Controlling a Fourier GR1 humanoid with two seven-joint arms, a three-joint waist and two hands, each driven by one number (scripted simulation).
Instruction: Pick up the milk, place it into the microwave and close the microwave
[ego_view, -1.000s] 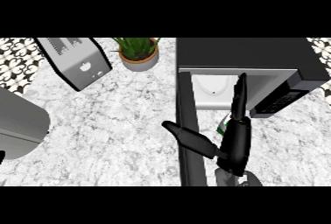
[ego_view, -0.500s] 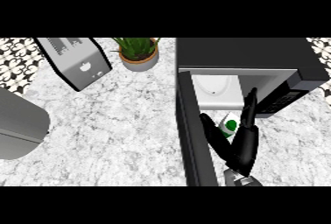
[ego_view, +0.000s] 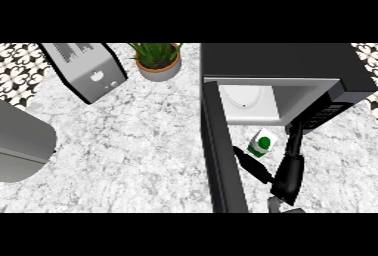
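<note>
The milk (ego_view: 262, 142), a small white carton with a green mark, stands on the counter just in front of the open microwave (ego_view: 280, 60). My right hand (ego_view: 286, 175) comes up from the lower edge right beside it. Its straight fingers (ego_view: 294, 140) lie along the carton's right side and the thumb (ego_view: 249, 162) points up-left below the carton. The hand is open and is not curled round the milk. The microwave door (ego_view: 218, 160) is swung out towards me, left of the hand. My left hand does not show.
A white plate (ego_view: 240, 97) lies inside the microwave's cavity. A silver toaster (ego_view: 85, 75) and a potted plant (ego_view: 156, 60) stand at the back left. A grey rounded object (ego_view: 22, 145) fills the left edge. Marble counter (ego_view: 140, 150) spreads between them.
My right hand has drawn back towards the lower edge and a little to the right. This has uncovered the milk carton, which stays in its place on the counter.
</note>
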